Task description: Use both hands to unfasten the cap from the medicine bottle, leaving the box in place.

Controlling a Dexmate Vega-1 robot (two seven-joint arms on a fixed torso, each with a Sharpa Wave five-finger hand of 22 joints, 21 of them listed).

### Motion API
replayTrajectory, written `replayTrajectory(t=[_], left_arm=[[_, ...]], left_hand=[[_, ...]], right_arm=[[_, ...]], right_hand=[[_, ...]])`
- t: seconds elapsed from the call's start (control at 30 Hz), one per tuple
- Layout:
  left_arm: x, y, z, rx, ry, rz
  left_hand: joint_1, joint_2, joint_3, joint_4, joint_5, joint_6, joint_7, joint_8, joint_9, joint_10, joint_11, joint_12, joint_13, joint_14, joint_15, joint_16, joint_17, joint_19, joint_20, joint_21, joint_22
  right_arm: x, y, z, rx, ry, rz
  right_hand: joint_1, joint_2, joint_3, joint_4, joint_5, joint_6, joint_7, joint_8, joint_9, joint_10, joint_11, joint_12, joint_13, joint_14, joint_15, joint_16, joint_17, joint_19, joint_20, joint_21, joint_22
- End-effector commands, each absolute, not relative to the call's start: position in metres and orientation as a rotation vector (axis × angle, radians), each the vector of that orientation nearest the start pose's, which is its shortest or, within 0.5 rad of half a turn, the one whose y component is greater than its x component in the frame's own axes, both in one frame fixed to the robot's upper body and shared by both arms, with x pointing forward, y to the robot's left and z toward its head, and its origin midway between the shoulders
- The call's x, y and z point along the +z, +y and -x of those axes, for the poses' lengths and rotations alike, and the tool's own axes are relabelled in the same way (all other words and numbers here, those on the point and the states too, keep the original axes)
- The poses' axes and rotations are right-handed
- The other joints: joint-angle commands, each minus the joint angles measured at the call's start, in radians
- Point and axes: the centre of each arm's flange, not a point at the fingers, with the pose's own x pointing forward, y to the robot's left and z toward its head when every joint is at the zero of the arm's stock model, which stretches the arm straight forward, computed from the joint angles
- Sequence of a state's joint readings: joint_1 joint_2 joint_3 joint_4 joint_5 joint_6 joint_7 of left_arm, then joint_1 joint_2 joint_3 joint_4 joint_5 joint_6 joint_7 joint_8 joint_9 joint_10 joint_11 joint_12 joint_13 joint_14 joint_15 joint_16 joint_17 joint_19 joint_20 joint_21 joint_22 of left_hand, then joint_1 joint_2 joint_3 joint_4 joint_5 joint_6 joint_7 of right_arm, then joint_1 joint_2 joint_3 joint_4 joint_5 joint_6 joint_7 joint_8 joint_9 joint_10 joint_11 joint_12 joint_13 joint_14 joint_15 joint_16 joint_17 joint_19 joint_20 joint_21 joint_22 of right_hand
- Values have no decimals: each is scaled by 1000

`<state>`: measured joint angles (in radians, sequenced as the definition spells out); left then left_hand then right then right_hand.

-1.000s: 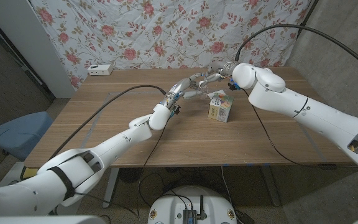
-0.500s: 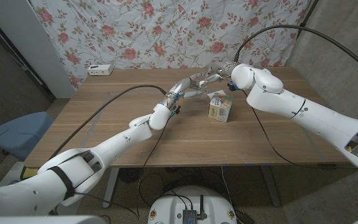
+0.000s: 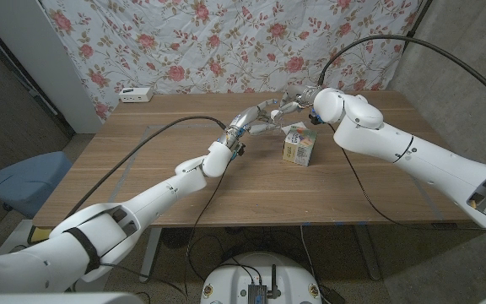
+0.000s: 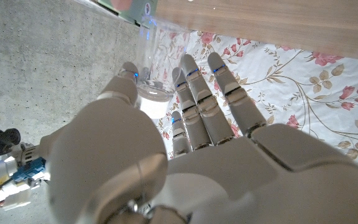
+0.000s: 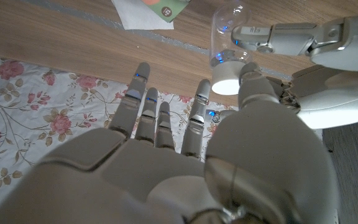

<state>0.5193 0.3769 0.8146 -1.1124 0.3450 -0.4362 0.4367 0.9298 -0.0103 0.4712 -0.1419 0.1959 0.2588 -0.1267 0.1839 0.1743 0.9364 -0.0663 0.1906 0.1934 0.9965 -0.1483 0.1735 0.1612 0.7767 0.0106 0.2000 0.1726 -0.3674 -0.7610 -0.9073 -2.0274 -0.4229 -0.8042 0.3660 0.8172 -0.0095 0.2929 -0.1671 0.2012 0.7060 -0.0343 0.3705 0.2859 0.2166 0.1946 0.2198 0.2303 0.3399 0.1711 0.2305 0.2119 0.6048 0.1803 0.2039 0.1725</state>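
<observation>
Nearest on the wooden table (image 3: 142,181): bare tabletop, with the left arm running up across it from the near left corner.

Mid-table, right of centre: the box (image 3: 298,145), small, yellow-green and white, standing on the wood. Neither hand touches it.

Just beyond the box, raised above the table: the two hands meet. The left hand (image 3: 256,118) reaches in from the left; in the right wrist view its fingers (image 5: 272,34) clasp the clear body of the medicine bottle (image 5: 229,31). The right hand (image 3: 298,99) comes in from the right and sits at the bottle's white cap (image 5: 227,84); thumb and one finger flank the cap on either side, the other fingers held straight and side by side. Whether they actually press the cap, cannot tell. Cap sits on the bottle.

Far left edge of the table: a small white device (image 3: 135,94).

Behind the table: floral curtain (image 3: 226,42) as backdrop.
</observation>
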Motion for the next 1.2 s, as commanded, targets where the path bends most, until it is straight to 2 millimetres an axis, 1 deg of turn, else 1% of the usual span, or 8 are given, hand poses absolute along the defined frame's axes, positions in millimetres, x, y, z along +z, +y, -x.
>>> replayTrajectory(t=[0.03,0.13,0.3,0.47,0.6,0.63,0.93,1.2], left_arm=[[15,87,-645,-172,-1052,-871],[15,87,-645,-172,-1051,-870],[15,87,-645,-172,-1051,-870],[15,87,-645,-172,-1050,-868],[14,87,-645,-173,-1050,-867],[14,87,-645,-173,-1050,-867],[14,87,-645,-178,-1047,-869],[15,86,-646,-181,-1044,-867]], left_hand=[[2,12,7,1,6,-1,1,2,3,63,-58,6,5,1,-49,1,1,1,-4,0,3],[2,11,8,0,6,0,1,2,3,65,-57,7,5,2,-50,1,1,0,-4,0,3],[2,11,8,0,6,0,1,2,3,64,-59,6,5,2,-50,1,1,0,-4,0,3],[1,11,9,1,6,-1,1,2,3,65,-60,6,5,0,-50,0,1,0,-4,0,3],[1,10,9,0,6,-2,0,2,3,64,-58,6,5,1,-49,1,1,0,-4,0,3],[1,10,9,1,6,-1,1,2,3,63,-59,6,5,1,-48,1,1,0,-4,0,3],[-1,10,10,2,5,0,0,2,3,64,-59,6,5,1,-47,1,1,0,-3,0,3],[-4,11,11,3,5,2,1,3,3,60,-57,5,5,2,-44,2,1,-1,-3,0,3]], right_arm=[[115,-138,-563,67,-377,1403],[115,-139,-562,60,-384,1400],[115,-139,-562,51,-394,1396],[115,-138,-561,48,-401,1401],[116,-138,-561,46,-400,1404],[116,-138,-561,47,-401,1405],[115,-138,-563,63,-384,1409],[116,-138,-565,89,-362,1405]], right_hand=[[16,2,10,0,1,19,-4,14,8,13,-5,7,4,9,-7,5,3,10,2,-3,1],[22,5,15,0,0,26,-9,20,11,19,-12,9,4,16,-11,8,4,14,-1,-3,1],[36,11,26,-1,-1,49,-26,36,16,27,-26,9,5,26,-20,10,5,20,-6,-2,1],[48,15,36,-3,-2,62,-42,43,15,31,-40,8,5,28,-29,10,6,25,-9,-1,1],[54,17,41,-3,-2,71,-48,48,14,33,-47,8,5,27,-32,9,7,27,-10,-1,1],[58,18,44,-4,-2,75,-54,50,14,34,-47,8,4,28,-33,9,8,26,-12,-1,1],[71,27,56,-3,-3,75,-71,51,11,32,-63,4,3,24,-44,7,10,27,-14,-2,2],[107,56,88,-5,3,45,-86,37,3,16,-72,-6,2,9,-47,2,15,19,-13,-6,2]])
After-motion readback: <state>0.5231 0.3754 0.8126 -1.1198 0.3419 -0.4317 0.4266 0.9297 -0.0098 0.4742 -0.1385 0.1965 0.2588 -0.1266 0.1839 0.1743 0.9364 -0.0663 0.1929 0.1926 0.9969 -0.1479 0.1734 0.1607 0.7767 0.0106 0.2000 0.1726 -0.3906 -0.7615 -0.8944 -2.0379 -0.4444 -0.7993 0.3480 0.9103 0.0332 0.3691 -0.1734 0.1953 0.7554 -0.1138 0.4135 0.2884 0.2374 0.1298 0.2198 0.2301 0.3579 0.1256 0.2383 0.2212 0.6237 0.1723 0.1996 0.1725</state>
